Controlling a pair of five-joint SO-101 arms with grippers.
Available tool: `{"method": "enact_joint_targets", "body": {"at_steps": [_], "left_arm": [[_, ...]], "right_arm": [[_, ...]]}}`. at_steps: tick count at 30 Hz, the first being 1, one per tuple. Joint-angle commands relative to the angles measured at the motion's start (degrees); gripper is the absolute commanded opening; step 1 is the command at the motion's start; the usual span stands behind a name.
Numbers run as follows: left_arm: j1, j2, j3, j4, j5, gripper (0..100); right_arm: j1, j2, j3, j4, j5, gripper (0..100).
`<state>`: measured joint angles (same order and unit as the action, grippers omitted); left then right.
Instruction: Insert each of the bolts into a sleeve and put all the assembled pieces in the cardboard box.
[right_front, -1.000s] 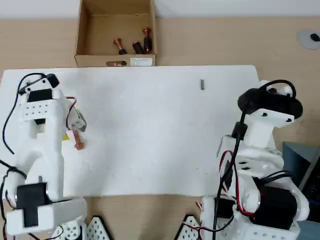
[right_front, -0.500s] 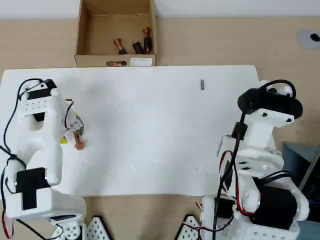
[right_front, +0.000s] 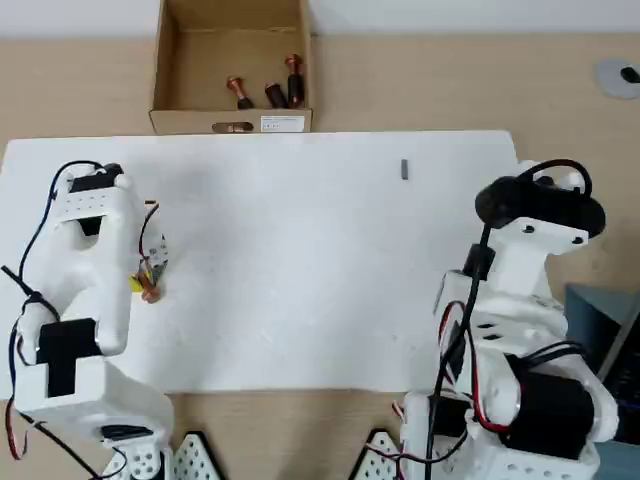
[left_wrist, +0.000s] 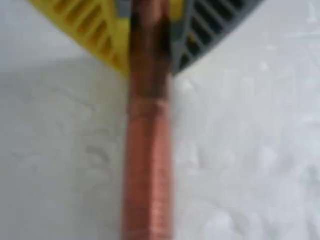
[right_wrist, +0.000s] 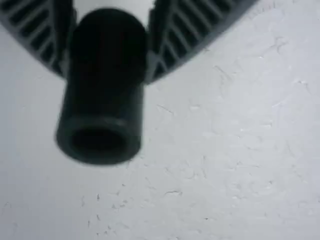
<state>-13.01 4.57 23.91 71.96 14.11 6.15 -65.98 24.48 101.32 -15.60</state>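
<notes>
Both arms bent low: left fingers (left_wrist: 85, 30) pinch bolt (left_wrist: 147, 130), right fingers (right_wrist: 35, 25) sleeve (right_wrist: 102, 95).

- One box (right_front: 230, 121), far left.
- One bolt (right_front: 151, 291) near left; two bolts (right_front: 233, 85) (right_front: 292, 64) in box.
- One black sleeve (right_wrist: 102, 95) right; box's sleeves uncountable.
- Two arms (right_front: 85, 260) (right_front: 530, 300).

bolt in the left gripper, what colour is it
The bolt is copper-coloured, clearest in the left wrist view.
</notes>
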Motion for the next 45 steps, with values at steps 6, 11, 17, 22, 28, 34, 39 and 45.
{"method": "enact_joint_targets", "body": {"at_steps": [6,11,17,22,28,34,39,45], "left_arm": [[1.14,-8.48,-6.77,-0.35,16.62,0],[0.88,-8.92,-9.05,-0.26,32.26,1],[0.88,-8.92,-9.14,-0.53,49.93,1],[0.79,-8.84,-8.88,-3.34,62.86,1],[-1.23,-8.84,-8.88,-6.15,72.62,1],[-1.49,-8.84,-8.79,-5.89,73.14,1],[-1.05,-8.84,-8.88,-5.8,72.97,12],[1.41,-8.84,-8.88,-5.8,69.98,29]], "right_arm": [[0.4,0.31,0.04,0.7,-0.35,0.9],[0.4,0.31,0.04,0.7,-0.44,0.9],[0.4,0.04,0.04,0.7,-0.44,0.9],[0.4,-0.04,0.04,0.7,-0.44,0.9],[0.4,-0.04,0.04,0.7,-0.44,0.9],[0.4,-0.04,0.04,0.7,-0.44,0.9],[0.4,-0.04,0.04,0.7,-0.44,0.9],[0.4,0.04,0.04,0.7,-0.35,0.9]]}}
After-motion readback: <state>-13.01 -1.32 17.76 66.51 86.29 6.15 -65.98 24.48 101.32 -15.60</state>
